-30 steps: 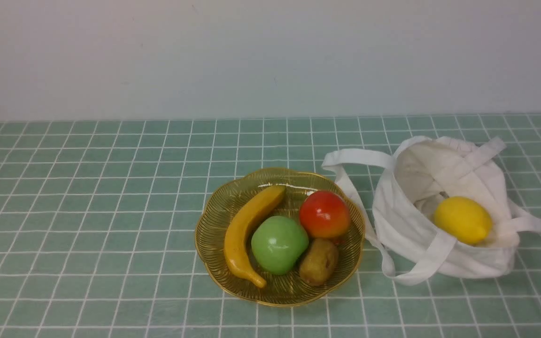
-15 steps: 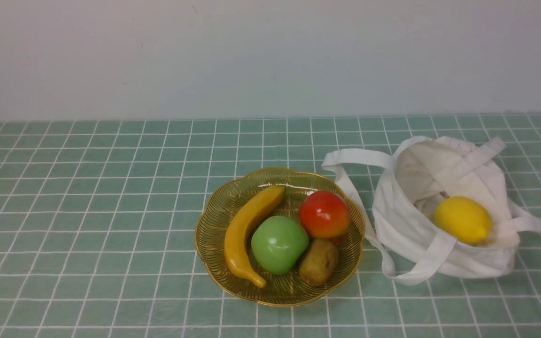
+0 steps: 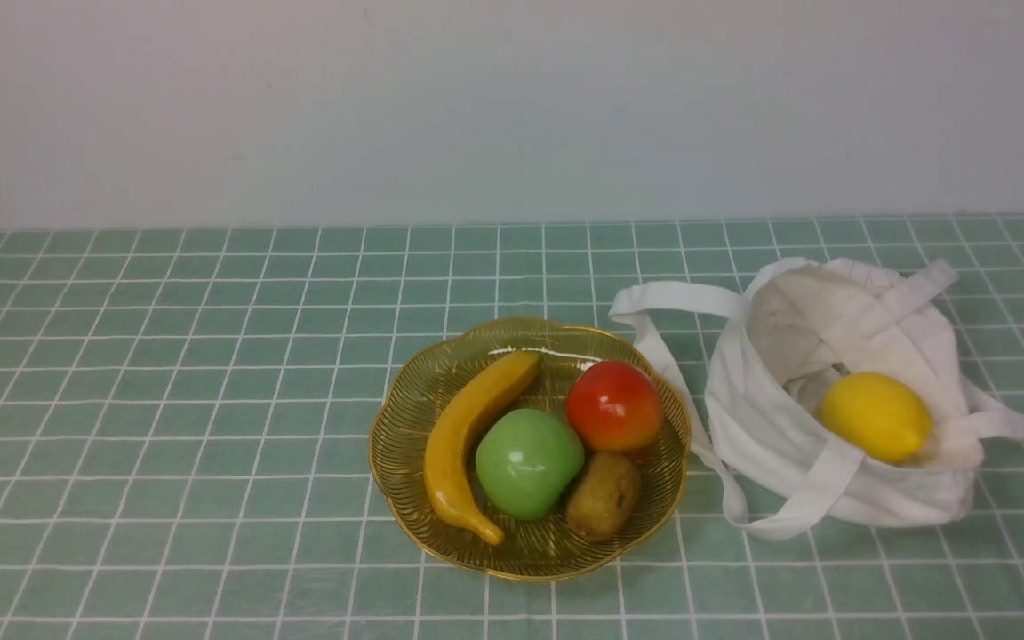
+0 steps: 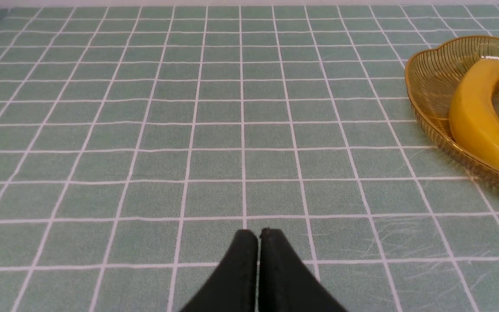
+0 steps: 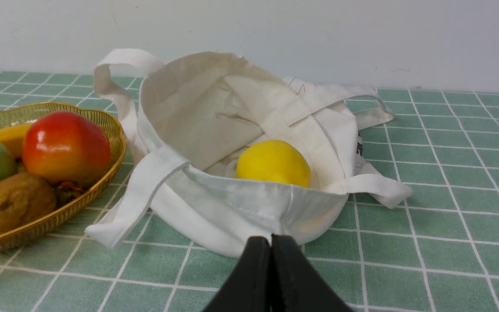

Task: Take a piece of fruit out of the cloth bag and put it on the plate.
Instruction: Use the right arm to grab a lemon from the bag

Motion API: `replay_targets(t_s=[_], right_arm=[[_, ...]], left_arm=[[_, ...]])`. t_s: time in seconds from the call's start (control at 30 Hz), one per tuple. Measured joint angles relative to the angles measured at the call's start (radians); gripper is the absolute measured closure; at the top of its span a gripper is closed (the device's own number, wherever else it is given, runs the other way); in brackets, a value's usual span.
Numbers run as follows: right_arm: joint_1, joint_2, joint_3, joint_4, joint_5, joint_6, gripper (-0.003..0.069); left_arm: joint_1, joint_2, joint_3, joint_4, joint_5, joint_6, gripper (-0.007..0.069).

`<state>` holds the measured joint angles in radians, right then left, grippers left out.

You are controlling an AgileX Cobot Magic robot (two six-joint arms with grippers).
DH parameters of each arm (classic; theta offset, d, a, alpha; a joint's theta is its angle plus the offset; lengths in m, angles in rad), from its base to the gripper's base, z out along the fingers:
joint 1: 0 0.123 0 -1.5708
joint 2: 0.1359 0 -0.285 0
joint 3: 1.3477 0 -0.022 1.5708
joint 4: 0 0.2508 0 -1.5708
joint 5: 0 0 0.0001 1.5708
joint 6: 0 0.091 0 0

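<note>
Two grippers, both closed on nothing: left gripper (image 4: 258, 232) over tablecloth (image 4: 215, 130), apart from plate (image 4: 427, 78) rim; right gripper (image 5: 270, 238) near cloth bag (image 5: 241, 203) open rim, lemon (image 5: 273, 164) inside

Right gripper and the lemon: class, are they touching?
Apart. The right wrist view shows the shut right gripper outside the cloth bag, whose near wall stands between it and the lemon.

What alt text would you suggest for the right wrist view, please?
A bright yellow oval lemon sits inside a white cloth tote bag, beside an amber ribbed dish of fruit. The shut black right pincer faces the bag.
</note>
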<state>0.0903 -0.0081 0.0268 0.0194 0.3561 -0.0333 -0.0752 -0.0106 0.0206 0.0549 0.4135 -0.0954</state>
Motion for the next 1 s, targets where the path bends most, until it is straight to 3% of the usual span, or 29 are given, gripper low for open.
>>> replay_targets(t_s=[0.63, 0.7, 0.77, 0.87, 1.0], right_arm=[[0.000, 0.000, 0.000, 0.022, 0.000, 0.020, 0.0673], [0.000, 0.000, 0.000, 0.127, -0.006, 0.075, 0.0673], [0.000, 0.000, 0.002, 0.338, -0.028, 0.177, 0.0673], [0.000, 0.000, 0.002, 0.505, -0.074, 0.223, 0.0673], [0.000, 0.000, 0.002, 0.615, -0.123, 0.231, 0.0673]], left_arm=[[0.000, 0.000, 0.000, 0.000, 0.000, 0.000, 0.0632], [0.000, 0.000, 0.000, 0.000, 0.000, 0.000, 0.0632], [0.000, 0.000, 0.000, 0.000, 0.000, 0.000, 0.0632], [0.000, 0.000, 0.000, 0.000, 0.000, 0.000, 0.0632], [0.000, 0.000, 0.000, 0.000, 0.000, 0.000, 0.0632]])
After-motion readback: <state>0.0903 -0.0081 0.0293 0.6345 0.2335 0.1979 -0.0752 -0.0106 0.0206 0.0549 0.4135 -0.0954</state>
